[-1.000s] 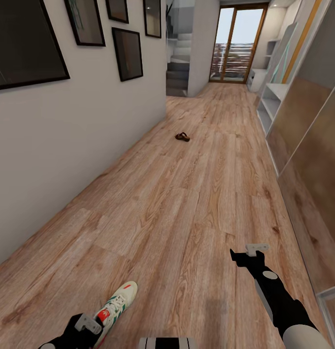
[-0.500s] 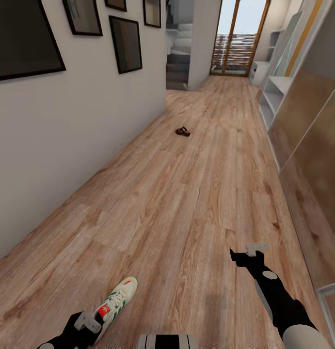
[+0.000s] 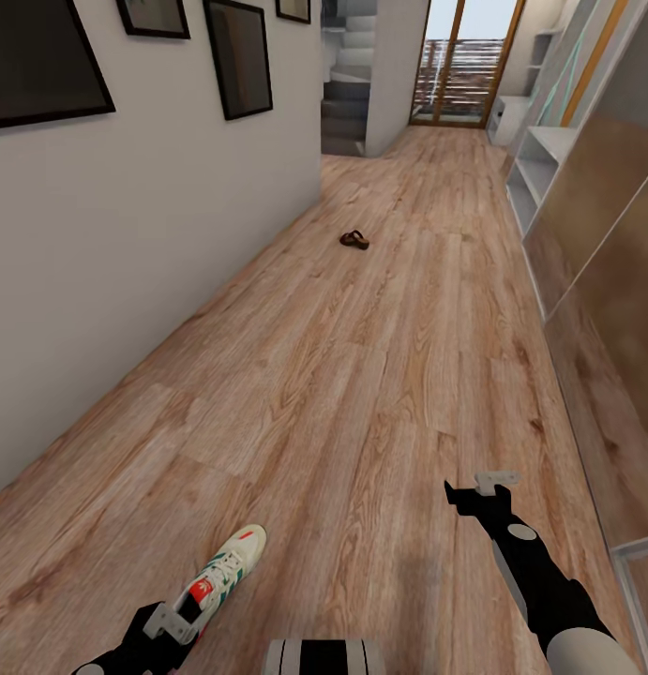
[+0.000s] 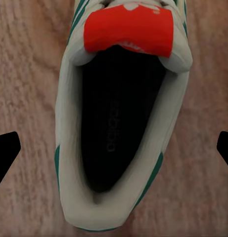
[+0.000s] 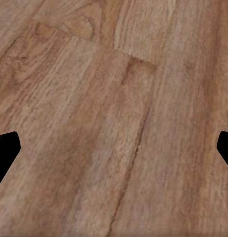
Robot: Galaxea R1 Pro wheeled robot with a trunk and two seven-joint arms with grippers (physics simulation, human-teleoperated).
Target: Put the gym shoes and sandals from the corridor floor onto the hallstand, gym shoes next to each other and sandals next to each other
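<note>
One gym shoe (image 3: 222, 579) lies on the corridor floor (image 3: 361, 394) just ahead of the left pincer (image 3: 164, 623); since a second ago the head view has tilted down, the shoe itself unmoved. A sandal (image 3: 354, 240) lies far up the corridor, the hallstand (image 3: 539, 159) along the right wall. Left wrist view: wide-spread jaws flank the shoe's heel opening, so pickup appears imminent. Right wrist view: bare planks between spread jaws; nothing held.

The left hand (image 3: 169, 623) sits at lower left, fingers (image 4: 6, 150) spread apart; the right hand (image 3: 483, 486), lower right, seems spread too.
</note>
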